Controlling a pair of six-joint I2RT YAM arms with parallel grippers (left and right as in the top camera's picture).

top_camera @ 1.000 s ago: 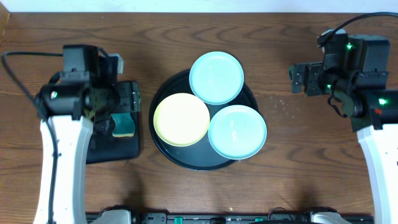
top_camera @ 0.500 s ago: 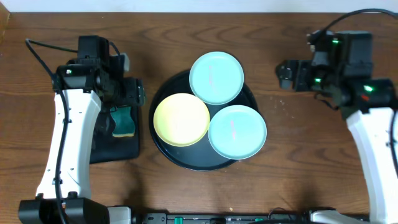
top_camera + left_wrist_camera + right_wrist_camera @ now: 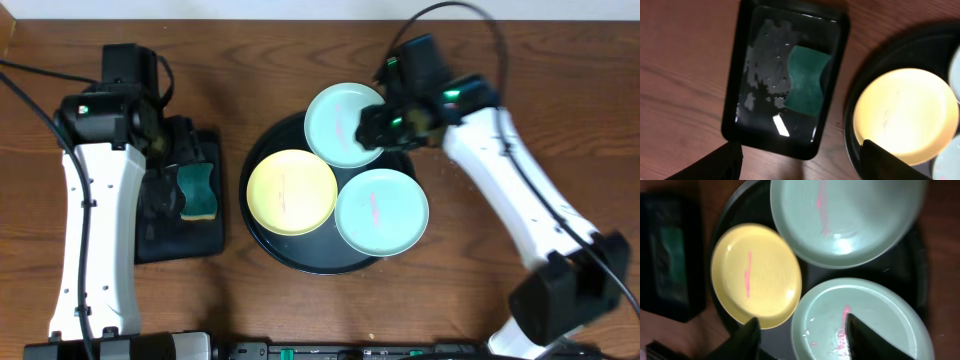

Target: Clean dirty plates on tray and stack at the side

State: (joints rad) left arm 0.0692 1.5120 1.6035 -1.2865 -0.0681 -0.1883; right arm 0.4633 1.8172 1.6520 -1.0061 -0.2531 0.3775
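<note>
Plainly, three plates [image 3: 291, 192] lie face-up on the tray [image 3: 305, 256]; left gripper [image 3: 801, 145] is partly open and right gripper [image 3: 801, 319] is closing.

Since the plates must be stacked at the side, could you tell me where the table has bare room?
The table is bare right of the right arm, along the far edge behind the round tray, and in front of it. Crowded: the tray, filled by three plates, and the narrow gap to the rectangular tray holding the sponge.
</note>
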